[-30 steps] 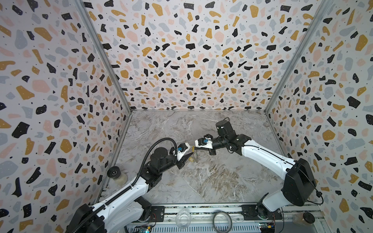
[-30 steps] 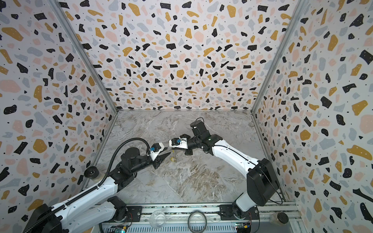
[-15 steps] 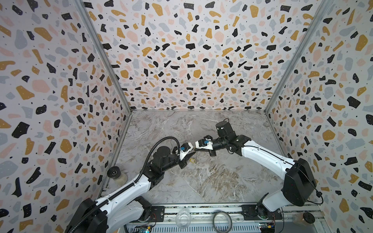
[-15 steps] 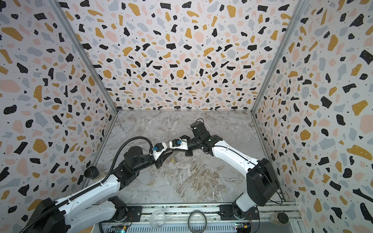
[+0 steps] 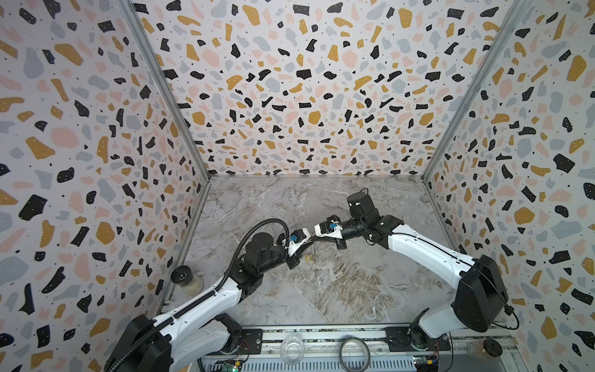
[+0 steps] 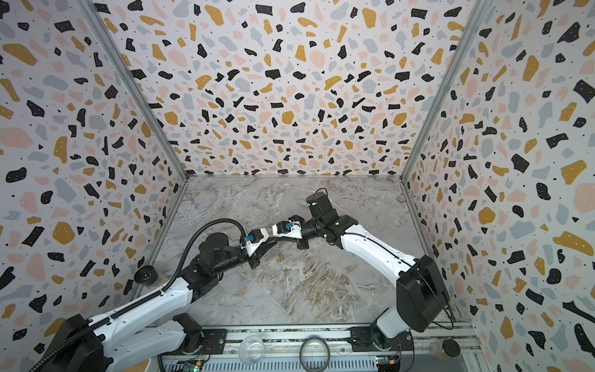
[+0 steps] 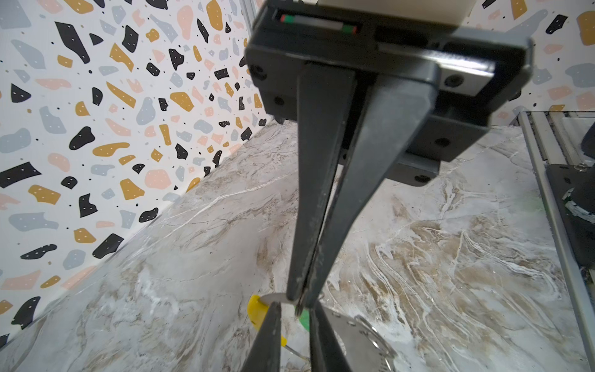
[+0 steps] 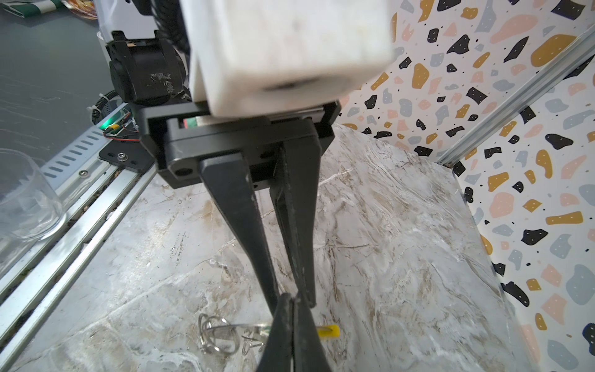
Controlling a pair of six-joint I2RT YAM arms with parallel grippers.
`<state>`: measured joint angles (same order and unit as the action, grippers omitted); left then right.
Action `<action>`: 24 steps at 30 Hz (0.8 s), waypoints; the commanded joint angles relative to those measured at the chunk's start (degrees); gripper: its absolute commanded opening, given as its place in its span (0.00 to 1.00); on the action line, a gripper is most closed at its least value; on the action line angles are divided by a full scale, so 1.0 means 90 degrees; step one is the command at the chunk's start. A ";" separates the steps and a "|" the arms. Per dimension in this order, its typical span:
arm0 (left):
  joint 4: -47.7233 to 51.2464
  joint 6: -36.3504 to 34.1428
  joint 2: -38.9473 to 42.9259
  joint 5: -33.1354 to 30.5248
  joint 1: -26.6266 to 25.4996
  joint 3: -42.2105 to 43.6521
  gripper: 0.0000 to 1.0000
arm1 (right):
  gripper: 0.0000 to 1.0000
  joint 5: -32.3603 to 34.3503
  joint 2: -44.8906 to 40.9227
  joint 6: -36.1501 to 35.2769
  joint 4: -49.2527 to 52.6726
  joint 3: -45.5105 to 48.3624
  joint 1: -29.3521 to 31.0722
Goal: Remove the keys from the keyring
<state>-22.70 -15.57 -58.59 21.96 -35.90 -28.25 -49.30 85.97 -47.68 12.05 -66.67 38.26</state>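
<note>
Above the middle of the marble table (image 5: 322, 290), the right arm's fingers (image 7: 310, 209) pinch the keyring (image 8: 329, 331) shut-tight, with the keys (image 7: 354, 331) dangling beneath. The left arm's fingers (image 8: 254, 241) stand slightly apart, straddling those closed tips.

Terrazzo-patterned walls (image 5: 289, 80) close in three sides of a grey-and-tan marble-patterned tabletop (image 5: 338, 290). A jar with a black lid (image 5: 182, 277) stands against the left wall. Along the front runs an aluminium rail (image 5: 322, 343), and on it sit a clear glass cup (image 5: 292, 349) and, just to its right, a grey ring (image 5: 354, 338). Another black-lidded jar (image 5: 491, 348) stands at the rail's far right end.
</note>
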 commanded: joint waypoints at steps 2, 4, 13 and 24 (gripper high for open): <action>-0.0173 -0.0096 -0.0045 0.0141 -0.0072 -0.0286 0.15 | 0.00 -0.0258 -0.0241 0.0015 0.0032 0.0005 -0.0018; -0.0188 -0.0095 -0.0053 0.0148 -0.0091 -0.0287 0.14 | 0.00 -0.0307 -0.0222 0.0046 0.0037 0.0001 -0.0021; -0.0222 -0.0084 -0.0004 0.0159 -0.0132 -0.0250 0.05 | 0.00 -0.0315 -0.0172 0.0031 0.0048 0.0036 -0.0019; -0.0192 -0.0018 -0.0153 0.0379 -0.0132 -0.0361 0.00 | 0.26 0.0239 -0.0692 0.0324 -0.0965 0.0423 -0.0118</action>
<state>-21.93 -15.84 -59.40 23.07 -36.71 -28.91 -49.19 84.36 -46.76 8.82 -64.45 37.69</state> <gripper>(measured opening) 0.047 0.240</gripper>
